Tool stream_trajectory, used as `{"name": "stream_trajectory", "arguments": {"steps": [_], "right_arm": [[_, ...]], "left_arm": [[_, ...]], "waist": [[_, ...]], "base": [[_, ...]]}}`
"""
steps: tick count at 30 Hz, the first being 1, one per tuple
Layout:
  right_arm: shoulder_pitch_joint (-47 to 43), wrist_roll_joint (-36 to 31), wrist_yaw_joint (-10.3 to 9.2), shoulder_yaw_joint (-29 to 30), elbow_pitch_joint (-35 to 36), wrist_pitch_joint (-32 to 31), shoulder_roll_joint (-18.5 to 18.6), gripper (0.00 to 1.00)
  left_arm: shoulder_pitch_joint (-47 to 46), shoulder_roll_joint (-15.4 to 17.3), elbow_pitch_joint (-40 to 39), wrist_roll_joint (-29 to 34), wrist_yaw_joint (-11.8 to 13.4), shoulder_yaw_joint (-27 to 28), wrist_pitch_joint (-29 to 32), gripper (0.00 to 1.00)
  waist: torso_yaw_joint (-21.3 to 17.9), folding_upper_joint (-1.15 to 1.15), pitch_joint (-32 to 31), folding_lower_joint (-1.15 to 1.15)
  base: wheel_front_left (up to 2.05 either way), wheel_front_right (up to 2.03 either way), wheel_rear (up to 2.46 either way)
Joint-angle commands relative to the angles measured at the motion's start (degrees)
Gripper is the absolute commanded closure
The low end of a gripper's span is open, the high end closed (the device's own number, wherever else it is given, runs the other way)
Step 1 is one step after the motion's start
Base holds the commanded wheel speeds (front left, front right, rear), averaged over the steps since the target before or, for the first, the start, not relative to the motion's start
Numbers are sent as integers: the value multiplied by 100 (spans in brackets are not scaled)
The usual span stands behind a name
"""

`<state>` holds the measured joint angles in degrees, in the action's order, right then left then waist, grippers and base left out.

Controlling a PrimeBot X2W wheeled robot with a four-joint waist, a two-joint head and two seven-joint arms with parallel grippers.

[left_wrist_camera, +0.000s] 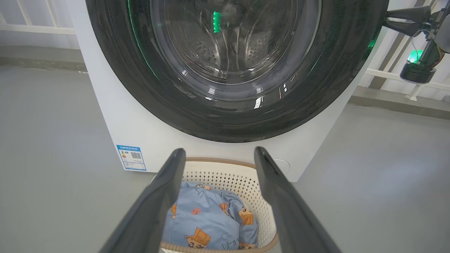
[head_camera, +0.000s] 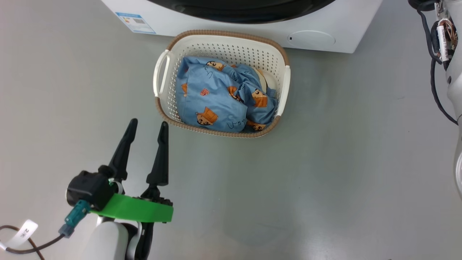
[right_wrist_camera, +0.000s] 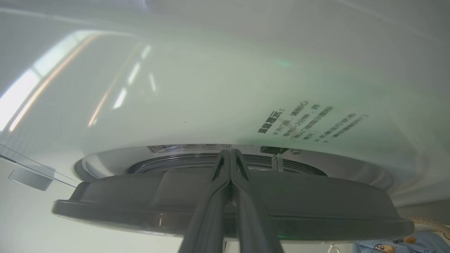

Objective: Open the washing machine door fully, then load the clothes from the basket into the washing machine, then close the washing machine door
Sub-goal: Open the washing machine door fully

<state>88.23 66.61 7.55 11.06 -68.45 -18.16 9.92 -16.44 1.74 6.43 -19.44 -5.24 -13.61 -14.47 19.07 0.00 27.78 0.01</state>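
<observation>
**Desk:** What is given by the wrist views that is missed from the head?

**Photo:** One washing machine (head_camera: 346,25), a glossy white box, is cropped at 12 o'clock in the head view. Its one washing machine door (left_wrist_camera: 116,70), a round glossy black rim around clear bulging glass, is seen face-on from the left wrist. The perforated steel drum (left_wrist_camera: 207,52) is visible through the glass. From the right wrist the door is seen edge-on, and a printed note (right_wrist_camera: 309,121) is carried on the white front above it.

**Desk:** And the load?

**Photo:** One basket (head_camera: 231,50) of cream perforated plastic, with a brown woven-look rim and two side handles (head_camera: 161,72), is set on the grey floor (head_camera: 325,162) just before the machine. The clothes (head_camera: 216,97), crumpled blue fabric printed with orange figures, are heaped inside it.

**Desk:** The grippers?

**Photo:** The left gripper (head_camera: 148,123), at the basket's 8 o'clock, is spread wide and empty. The right gripper (right_wrist_camera: 230,151) is pressed closed with nothing clamped, its tips at the gap behind the door's edge.

**Desk:** Smaller details?

**Photo:** One blue sticker (head_camera: 135,22) is seen at the basket's 11 o'clock, and one round filter cap (head_camera: 312,38) at its 1 o'clock.
</observation>
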Motion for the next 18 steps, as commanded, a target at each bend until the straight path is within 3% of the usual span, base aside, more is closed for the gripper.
{"name": "stream_trajectory", "arguments": {"steps": [1, 18], "right_arm": [[225, -85, -6, -59, 110, 23, -138, 100], [663, -253, -6, -120, -172, 100, -168, 100]], "left_arm": [[-117, 114, -167, -35, 30, 131, -52, 0], [-292, 114, -267, -201, 45, -6, -52, 0]], "waist": [[33, 0, 31, 0], [124, 0, 270, 0]], "base": [[0, 0, 0], [0, 0, 0]]}}
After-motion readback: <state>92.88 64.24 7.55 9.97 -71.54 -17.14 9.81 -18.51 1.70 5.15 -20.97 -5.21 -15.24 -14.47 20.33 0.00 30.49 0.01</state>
